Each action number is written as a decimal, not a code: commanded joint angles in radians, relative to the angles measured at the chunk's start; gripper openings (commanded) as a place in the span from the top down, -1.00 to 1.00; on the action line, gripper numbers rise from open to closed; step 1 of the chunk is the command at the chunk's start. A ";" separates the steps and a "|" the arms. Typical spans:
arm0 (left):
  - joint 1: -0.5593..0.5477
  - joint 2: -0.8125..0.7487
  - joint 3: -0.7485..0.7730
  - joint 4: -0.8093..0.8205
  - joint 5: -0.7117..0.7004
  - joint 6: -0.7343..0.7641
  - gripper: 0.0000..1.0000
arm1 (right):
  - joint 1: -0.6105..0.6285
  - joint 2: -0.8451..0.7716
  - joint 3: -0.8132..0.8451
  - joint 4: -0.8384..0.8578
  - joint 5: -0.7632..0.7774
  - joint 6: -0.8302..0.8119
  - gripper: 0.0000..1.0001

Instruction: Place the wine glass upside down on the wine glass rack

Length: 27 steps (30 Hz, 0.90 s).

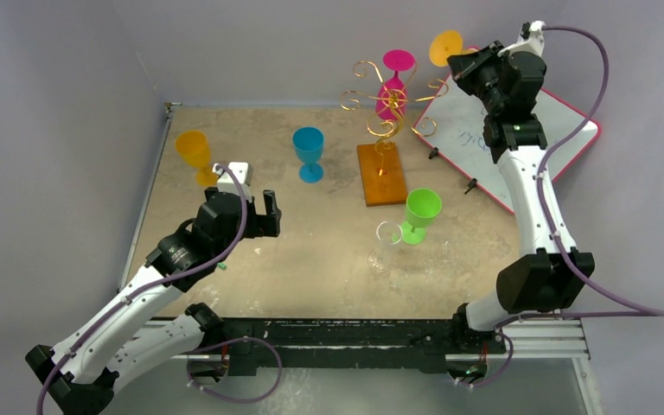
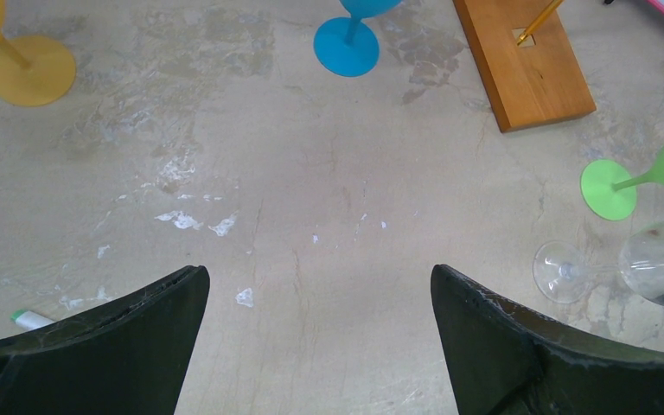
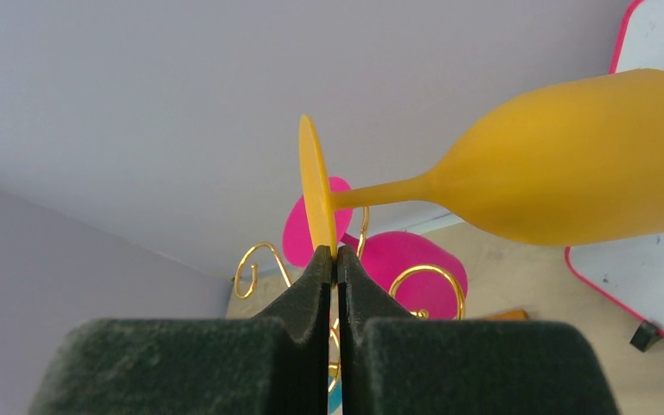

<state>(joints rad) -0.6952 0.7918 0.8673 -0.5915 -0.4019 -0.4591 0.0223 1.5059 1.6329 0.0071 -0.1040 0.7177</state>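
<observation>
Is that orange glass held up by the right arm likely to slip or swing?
Possibly. The right tool pinches only the thin foot rim of the orange glass, bowl sticking out sideways, so it may pivot. Its opaque matte look suggests plastic: probably light, not brittle.

Top external: high behind both arm bases, angled down; wine glass rack (image 1: pixel 380 177) far-centre, distant.
Left wrist: low, near-left of the rack, facing the tabletop; close.
Right wrist: raised, right of the rack, facing its scrolls; very close.
Shared: the rack, all views.
</observation>
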 commanded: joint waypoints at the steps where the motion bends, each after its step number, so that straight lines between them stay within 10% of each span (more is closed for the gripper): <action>1: -0.003 -0.019 -0.007 0.047 0.000 0.017 -1.00 | -0.015 0.013 -0.007 0.065 -0.058 0.095 1.00; 27: -0.003 -0.022 -0.009 0.051 0.003 0.019 -1.00 | -0.036 0.054 -0.074 0.105 -0.242 0.152 1.00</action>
<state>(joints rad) -0.6952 0.7746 0.8558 -0.5888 -0.4004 -0.4587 -0.0074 1.5646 1.5623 0.0322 -0.2913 0.8604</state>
